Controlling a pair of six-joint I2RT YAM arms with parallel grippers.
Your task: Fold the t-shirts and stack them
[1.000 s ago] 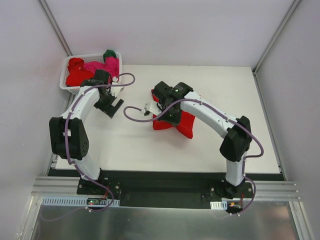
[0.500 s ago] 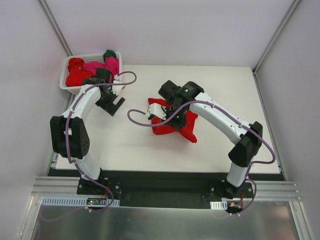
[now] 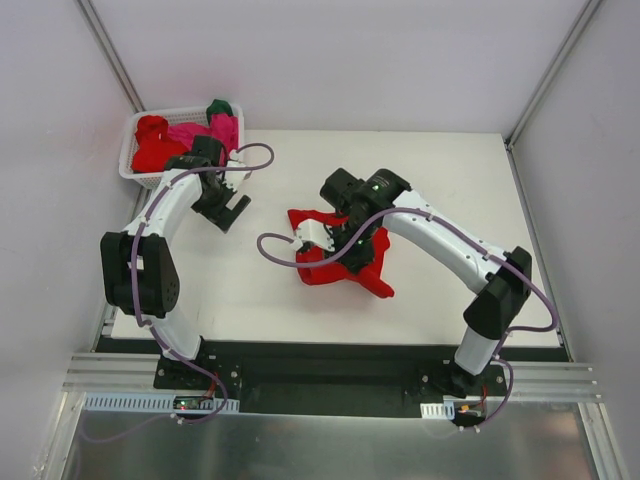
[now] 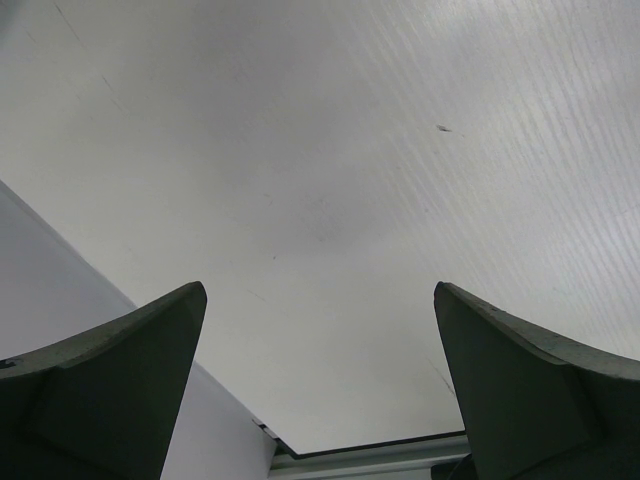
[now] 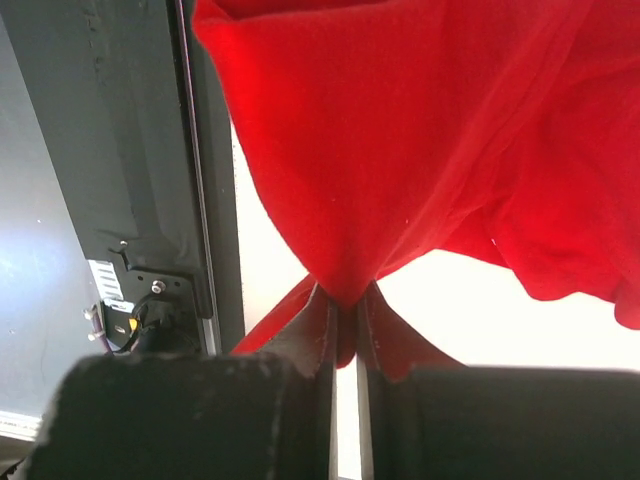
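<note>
Top external: white basket [image 3: 128,160] at the far-left table [image 3: 450,180] corner holds red, pink and green t-shirts [image 3: 190,135]. Near it, left gripper [image 3: 233,208] hovers over bare tabletop, jaws spread wide, holding nothing. Mid-table, bunched red t-shirt [image 3: 345,272], with right gripper [image 5: 345,300] pinched tight on a fold of it.

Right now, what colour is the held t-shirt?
Bright red t-shirt, clearest in the right wrist view.

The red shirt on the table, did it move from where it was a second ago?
Yes. The red t-shirt, pinched in the right gripper, has slid toward the near edge of the table and spread a bit left, toward the white basket.
</note>
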